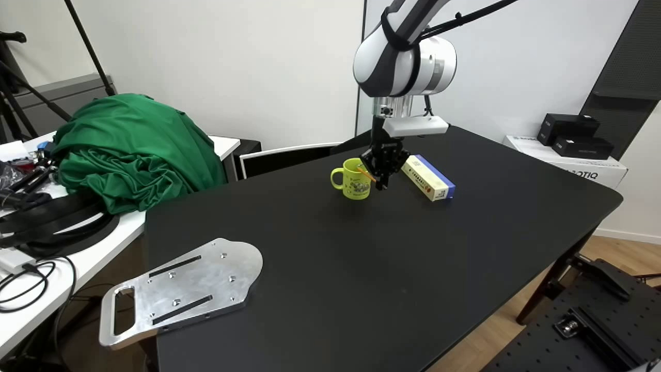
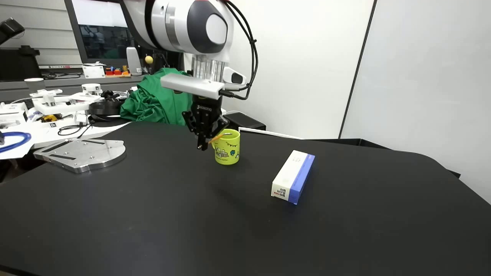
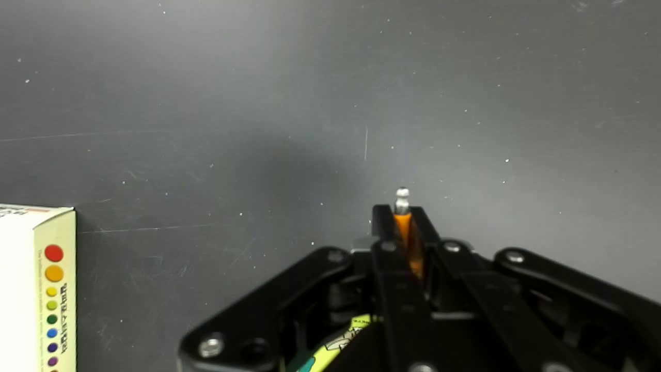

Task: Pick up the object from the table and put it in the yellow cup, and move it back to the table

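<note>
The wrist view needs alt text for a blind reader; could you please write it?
A black gripper holds a slim orange stick with a silvery tip above a black tabletop. A white-and-yellow rectangular box lies at left; a yellow-green mug shows partly behind the gripper.

In an exterior view the cup (image 1: 356, 187) sits toward the far side of the table (image 1: 351, 289), a box (image 1: 428, 176) to its right, the gripper (image 1: 381, 184) just beside the cup with a rod (image 3: 403, 223) between its fingers. Nearer the camera, a plate (image 1: 217, 274) overhangs the table's left edge; behind it, a cloth (image 1: 134, 150) rests on the desk (image 1: 98, 253) to the left.
</note>
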`<state>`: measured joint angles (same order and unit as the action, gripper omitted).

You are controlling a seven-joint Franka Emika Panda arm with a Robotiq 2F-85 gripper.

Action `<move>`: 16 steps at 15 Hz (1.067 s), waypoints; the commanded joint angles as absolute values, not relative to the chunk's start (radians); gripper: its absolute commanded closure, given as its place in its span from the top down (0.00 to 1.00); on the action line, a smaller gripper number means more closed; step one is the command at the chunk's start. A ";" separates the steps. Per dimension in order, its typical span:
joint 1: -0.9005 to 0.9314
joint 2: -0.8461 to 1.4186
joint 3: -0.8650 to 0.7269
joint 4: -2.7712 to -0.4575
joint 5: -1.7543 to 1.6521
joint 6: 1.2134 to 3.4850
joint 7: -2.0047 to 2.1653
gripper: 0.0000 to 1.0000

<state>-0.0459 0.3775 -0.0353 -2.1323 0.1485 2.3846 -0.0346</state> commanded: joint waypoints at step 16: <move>-0.055 0.190 0.069 -2.494 0.318 2.710 -0.176 0.02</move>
<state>-0.0460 0.2229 0.0383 -2.4021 0.2762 2.6354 -0.1148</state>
